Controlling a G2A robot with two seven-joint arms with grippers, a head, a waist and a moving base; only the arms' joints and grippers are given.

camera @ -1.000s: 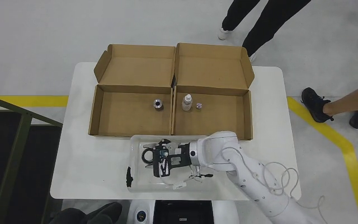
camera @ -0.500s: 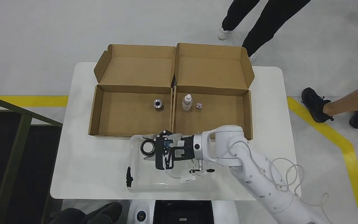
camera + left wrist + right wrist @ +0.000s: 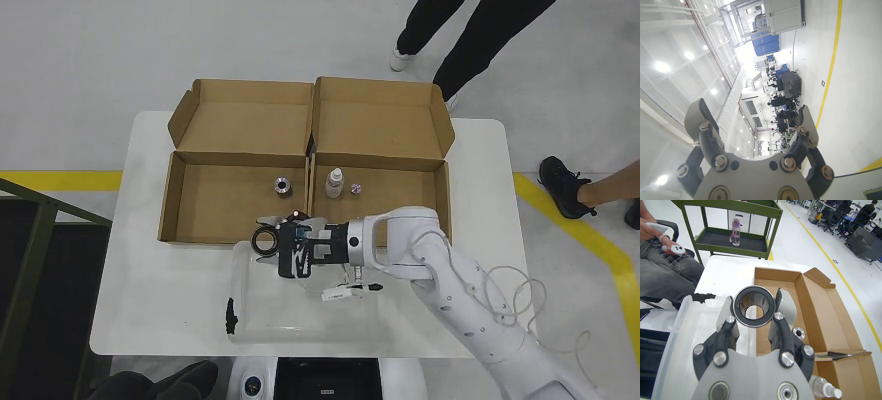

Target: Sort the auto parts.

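My right gripper [image 3: 754, 297] is shut on a metal bearing sleeve [image 3: 754, 306] with black end rings. In the top view the sleeve [image 3: 265, 241] hangs over the far rim of the clear plastic bin [image 3: 260, 320], just at the front wall of the left cardboard box [image 3: 215, 205]. That box holds one small round metal part [image 3: 282, 185], also seen past the fingers [image 3: 798, 332]. The right box [image 3: 400, 205] holds a white spray bottle [image 3: 335, 183] and a small part [image 3: 356, 188]. My left gripper [image 3: 752, 106] points about level across the room, open and holding nothing.
A black piece [image 3: 229, 316] sits at the bin's left end and a white tagged item [image 3: 340, 293] hangs from my right arm. Both boxes have lids standing open at the back. A green cart [image 3: 730, 224] and a seated person are beyond the table's end.
My right gripper has carried the bearing sleeve up out of the bin and away from the robot, to the bin's far rim by the left box.
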